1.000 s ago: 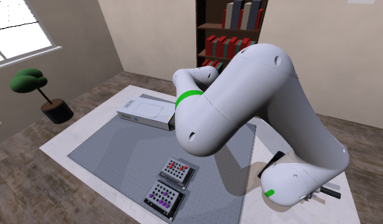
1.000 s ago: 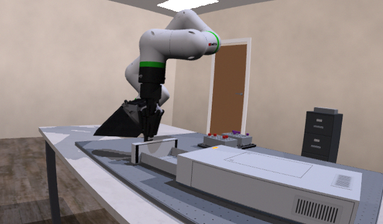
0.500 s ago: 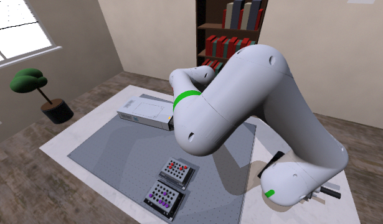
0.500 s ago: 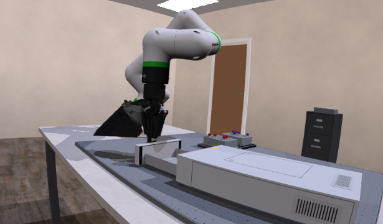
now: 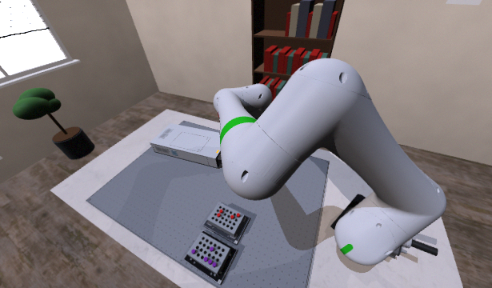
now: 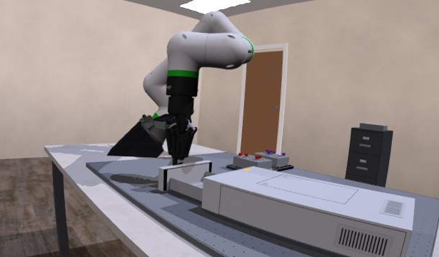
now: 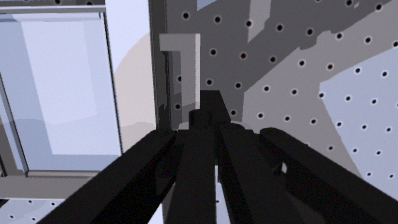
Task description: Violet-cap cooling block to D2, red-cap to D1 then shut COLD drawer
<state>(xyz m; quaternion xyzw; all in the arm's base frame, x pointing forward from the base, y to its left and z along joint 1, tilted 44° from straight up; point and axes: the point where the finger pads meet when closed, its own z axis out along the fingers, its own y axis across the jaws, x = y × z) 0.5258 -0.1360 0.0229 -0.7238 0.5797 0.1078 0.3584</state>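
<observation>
Both cooling blocks: red-capped block (image 5: 227, 219) seated nearer COLD (image 6: 305, 207), violet-capped block (image 5: 210, 254) beyond. Drawer front (image 6: 185, 173) part open, lamp (image 6: 246, 169) lit. Gripper (image 6: 177, 158), closed and empty, apparently touching it; a square, steady push is advised

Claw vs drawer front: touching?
Cannot tell. In the exterior view the shut claw meets the drawer front top edge in outline only; no view plainly shows contact.

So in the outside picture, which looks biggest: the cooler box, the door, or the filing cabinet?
1. Cooler box, though it sits nearest the camera, which inflates it.
2. Door.
3. Filing cabinet.
The door is farthest back, so it may really be the biggest.
</observation>
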